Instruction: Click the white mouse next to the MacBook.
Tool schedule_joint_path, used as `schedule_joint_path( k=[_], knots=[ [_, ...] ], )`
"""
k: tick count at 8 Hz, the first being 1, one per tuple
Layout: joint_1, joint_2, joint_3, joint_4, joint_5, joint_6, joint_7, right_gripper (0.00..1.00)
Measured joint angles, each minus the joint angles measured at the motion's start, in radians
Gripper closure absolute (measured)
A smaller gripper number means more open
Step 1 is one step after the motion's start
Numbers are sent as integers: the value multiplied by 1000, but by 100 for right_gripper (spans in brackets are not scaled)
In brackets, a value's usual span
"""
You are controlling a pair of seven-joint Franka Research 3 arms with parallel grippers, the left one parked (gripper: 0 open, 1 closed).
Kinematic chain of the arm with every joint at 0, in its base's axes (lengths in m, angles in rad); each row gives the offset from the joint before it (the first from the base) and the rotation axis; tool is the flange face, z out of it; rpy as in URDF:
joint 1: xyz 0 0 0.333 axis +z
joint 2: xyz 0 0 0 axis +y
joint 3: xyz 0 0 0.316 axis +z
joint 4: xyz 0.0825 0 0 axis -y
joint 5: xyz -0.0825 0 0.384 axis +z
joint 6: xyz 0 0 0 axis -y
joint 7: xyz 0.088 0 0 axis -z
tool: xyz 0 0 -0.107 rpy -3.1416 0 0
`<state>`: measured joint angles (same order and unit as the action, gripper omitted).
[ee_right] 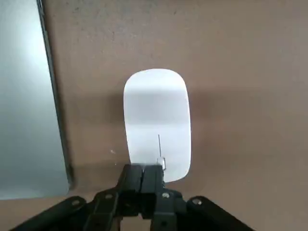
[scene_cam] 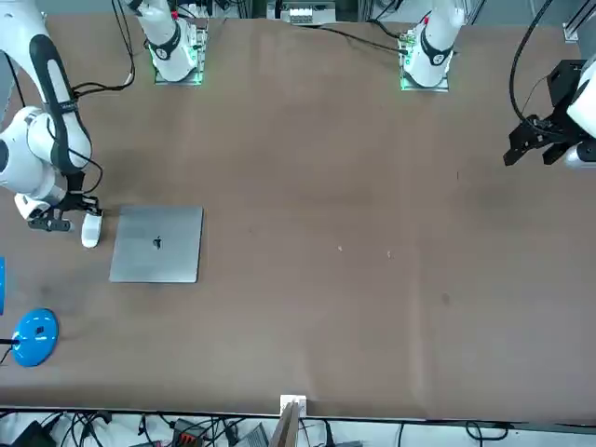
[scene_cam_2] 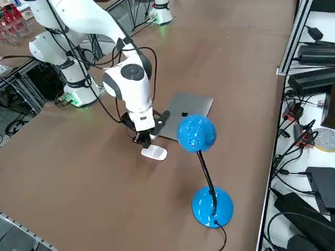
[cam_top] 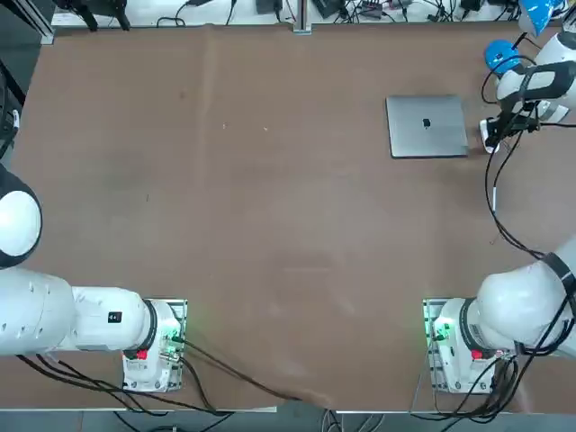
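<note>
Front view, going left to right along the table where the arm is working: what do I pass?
right gripper, shut, at the far end of the white mouse → the MacBook, closed and flat. The blue lamp stands nearer the camera, outside that row.

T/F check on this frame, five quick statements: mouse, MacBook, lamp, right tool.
1. The white mouse lies on the table beside the MacBook, not on it. True.
2. The MacBook's lid is open. False: it lies closed and flat, logo up.
3. The right tool has its fingers shut together over one end of the mouse. True.
4. The blue desk lamp stands between the mouse and the MacBook. False: it stands on the far side of the mouse from the MacBook, near the table's edge.
5. The right tool carries the mouse off the table. False: the mouse rests on the table.
</note>
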<state>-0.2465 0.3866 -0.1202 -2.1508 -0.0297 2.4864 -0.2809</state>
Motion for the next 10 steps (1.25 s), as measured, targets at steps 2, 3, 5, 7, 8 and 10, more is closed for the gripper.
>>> schedule_joint_path(
  k=[2, 3, 5, 7, 8, 10],
  knots=[
    [0, 0, 0, 0, 0, 0, 0, 98],
    [0, 0, 0, 0, 0, 0, 0, 98],
    [0, 0, 0, -2, 0, 3, 0, 98],
    [0, 0, 0, -3, 0, 5, 0, 98],
    [0, -1, 0, -3, 0, 5, 0, 98],
    [0, -2, 2, 3, 0, 0, 0, 98]
  ],
)
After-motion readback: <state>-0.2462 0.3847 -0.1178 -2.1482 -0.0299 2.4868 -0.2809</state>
